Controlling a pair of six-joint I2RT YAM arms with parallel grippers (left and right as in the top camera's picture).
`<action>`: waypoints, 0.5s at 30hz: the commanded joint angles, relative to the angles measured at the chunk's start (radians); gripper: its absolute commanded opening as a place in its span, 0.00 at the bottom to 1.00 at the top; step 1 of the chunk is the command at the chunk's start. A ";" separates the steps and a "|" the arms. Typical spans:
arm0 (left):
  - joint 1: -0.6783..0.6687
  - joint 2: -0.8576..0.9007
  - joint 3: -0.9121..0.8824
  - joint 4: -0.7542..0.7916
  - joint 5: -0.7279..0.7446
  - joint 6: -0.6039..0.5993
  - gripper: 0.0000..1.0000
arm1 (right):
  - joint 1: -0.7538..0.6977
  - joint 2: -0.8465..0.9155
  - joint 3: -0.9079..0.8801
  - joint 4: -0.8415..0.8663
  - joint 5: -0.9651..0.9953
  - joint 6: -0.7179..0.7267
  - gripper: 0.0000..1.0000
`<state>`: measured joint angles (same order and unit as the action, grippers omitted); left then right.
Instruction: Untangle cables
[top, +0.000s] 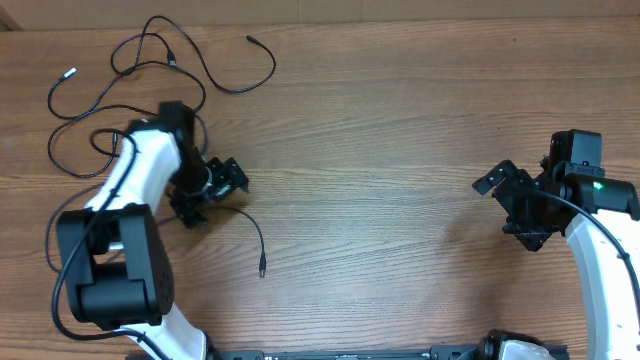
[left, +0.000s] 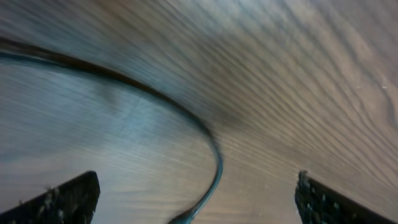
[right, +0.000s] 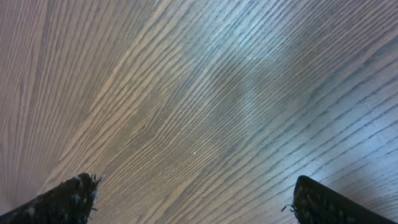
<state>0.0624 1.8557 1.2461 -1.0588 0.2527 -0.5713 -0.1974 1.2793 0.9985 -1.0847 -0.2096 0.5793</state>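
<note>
The left end effector (left: 198, 204) is spread wide above a loose black cable (left: 217, 165) (blurred here); other cables (top: 135, 50) lie looped in the far-left corner of the tabletop (top: 400, 120). The right end effector (top: 512, 210) is spread too.

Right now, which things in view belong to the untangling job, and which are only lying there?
Of the job: tangled cables; separate cable beside the open left gripper.
Not of the job: wooden table; thick wire on the right arm.
</note>
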 joint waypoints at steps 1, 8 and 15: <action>-0.087 0.010 -0.092 0.079 -0.023 -0.241 0.99 | -0.003 -0.006 0.023 0.005 0.007 -0.005 1.00; -0.164 0.011 -0.126 0.151 -0.025 -0.319 0.79 | -0.003 -0.006 0.023 0.005 0.007 -0.005 1.00; -0.175 0.011 -0.136 0.151 -0.102 -0.418 0.54 | -0.003 -0.006 0.023 0.005 0.007 -0.005 1.00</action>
<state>-0.1051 1.8576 1.1271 -0.9081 0.2150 -0.9077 -0.1974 1.2793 0.9985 -1.0843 -0.2092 0.5793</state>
